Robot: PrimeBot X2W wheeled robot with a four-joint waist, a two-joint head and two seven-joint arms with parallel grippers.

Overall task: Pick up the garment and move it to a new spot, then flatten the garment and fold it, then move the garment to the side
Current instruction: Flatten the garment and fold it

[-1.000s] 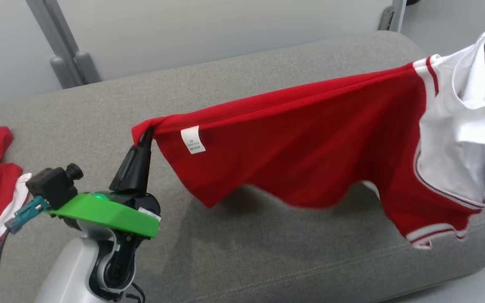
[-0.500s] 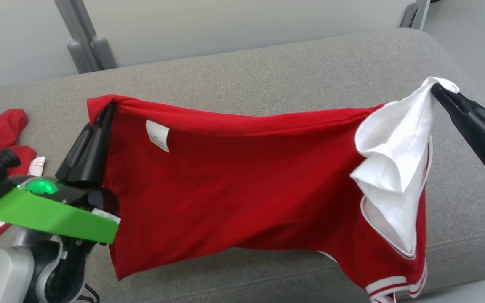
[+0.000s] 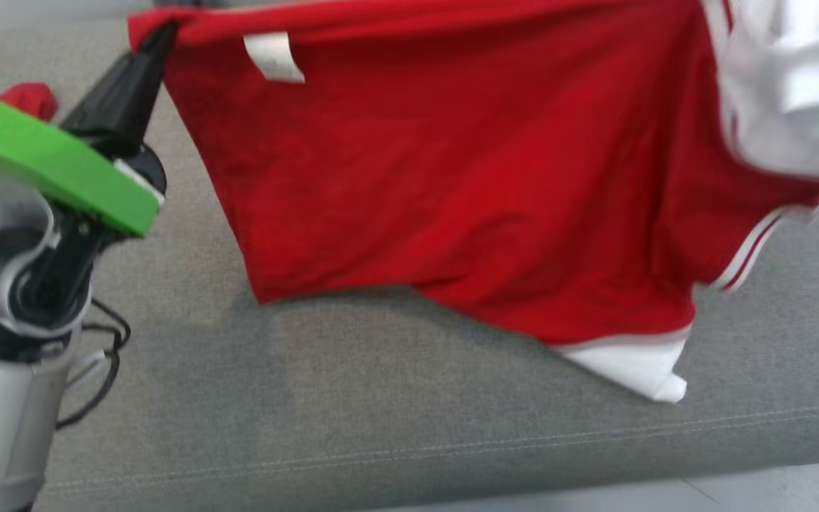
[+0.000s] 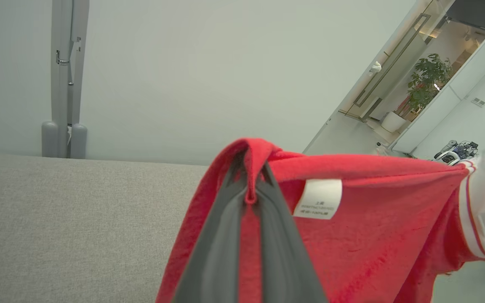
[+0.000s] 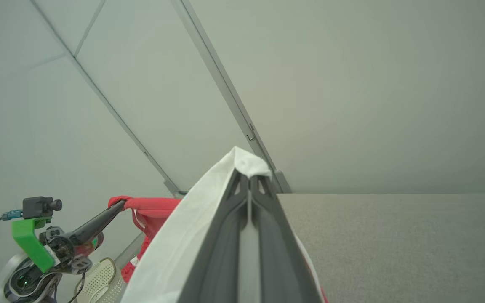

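Red-and-white garment (image 3: 452,192) hangs stretched across upper frame over grey cushion (image 3: 381,427); left gripper (image 3: 162,34) clenched on red corner, right gripper (image 5: 249,177) clenched on white edge.

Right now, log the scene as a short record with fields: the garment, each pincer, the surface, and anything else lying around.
item: garment, red with white sleeve and trim
state: lifted and spread between both pincers, not folded
left: left pincer shut on the red corner, beside the white label
right: right pincer shut on the white part
surface: grey cushion under the hanging cloth; contact of the lowest white corner unclear
other: second red cloth at far left on the cushion
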